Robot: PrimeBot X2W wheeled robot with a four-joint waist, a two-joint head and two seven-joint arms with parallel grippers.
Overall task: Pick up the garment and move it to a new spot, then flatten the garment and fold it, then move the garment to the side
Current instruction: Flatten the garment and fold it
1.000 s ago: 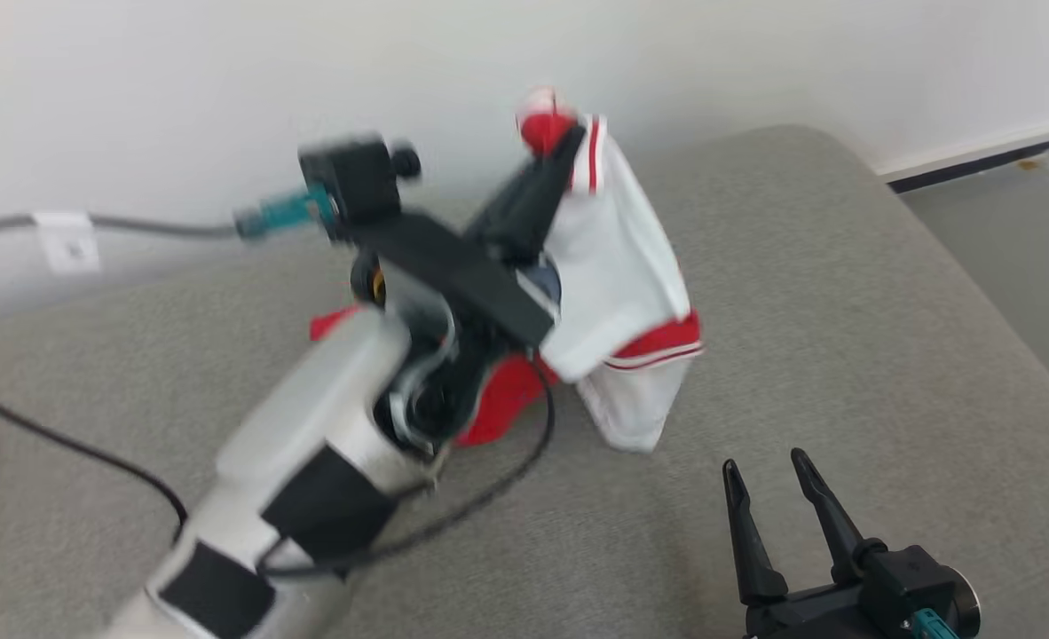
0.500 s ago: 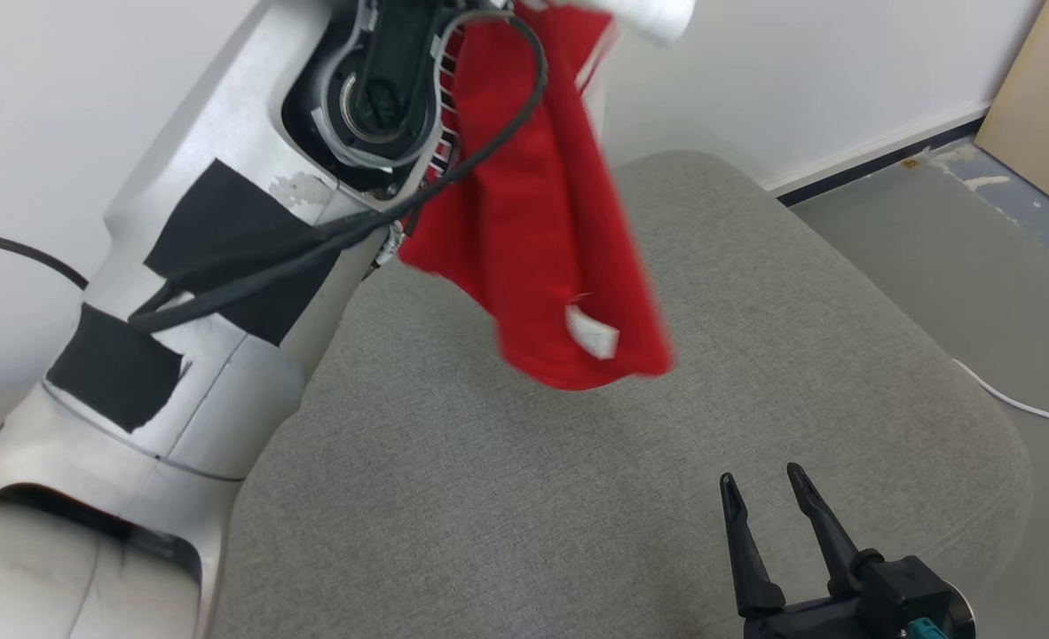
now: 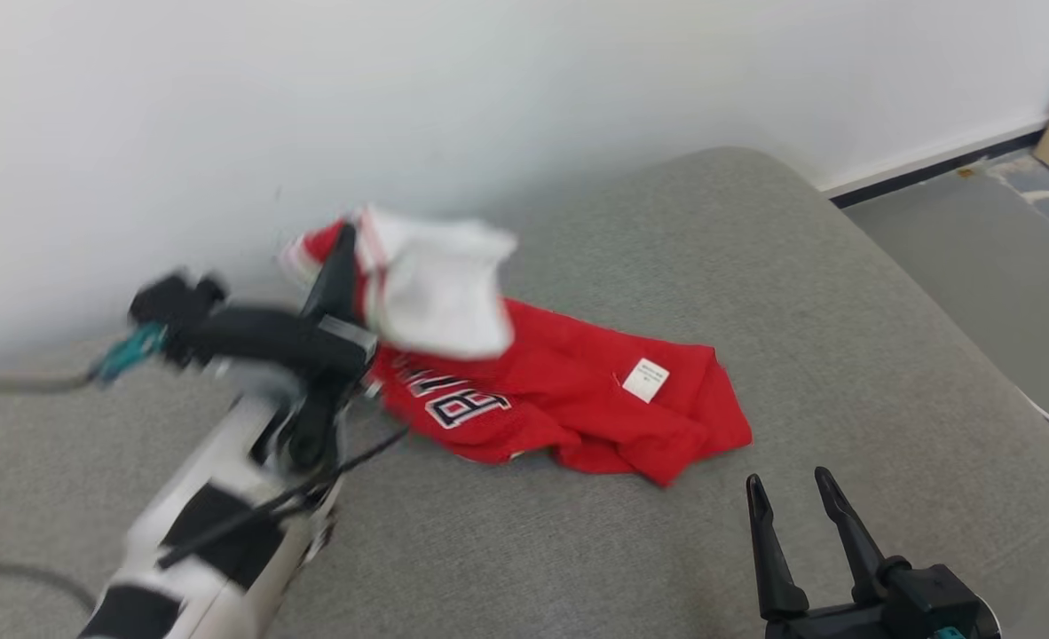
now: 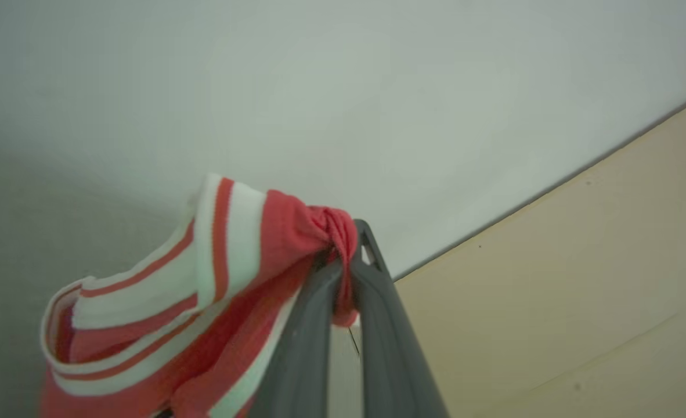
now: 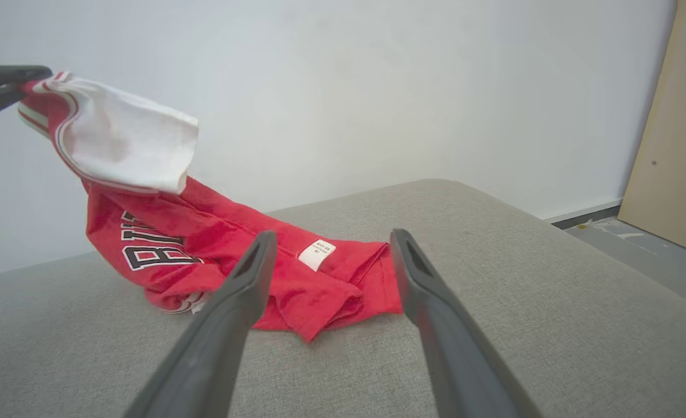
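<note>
The task is at an early stage. The left gripper (image 3: 344, 241) has its fingers pinched narrow on the red-and-white striped rib trim of the red jersey (image 3: 569, 399); in the left wrist view the cloth is bunched into a knot right at the tips. That end of the jersey, with a white sleeve (image 3: 440, 297) flopping over, is held up off the grey cushion (image 3: 844, 337). The rest of the body lies on the cushion toward its far edge by the wall (image 3: 489, 89), a little left of the middle.

So the pick-up is made. Whether the jersey is already at its new spot I cannot tell, and judging by the raised end it has not been let go.

Nothing of the flattening is done. The red body is rumpled, its hem is doubled under along the near side, and the black-and-white lettering and a small white label (image 3: 646, 380) show on wrinkled cloth. The fold and the move to the side are both yet to come.

The right gripper (image 3: 787, 484) stands with fingers wide and empty, near the cushion's near right corner. It is pointed at the jersey but apart from it, and looks well placed to take the free hem for spreading.
</note>
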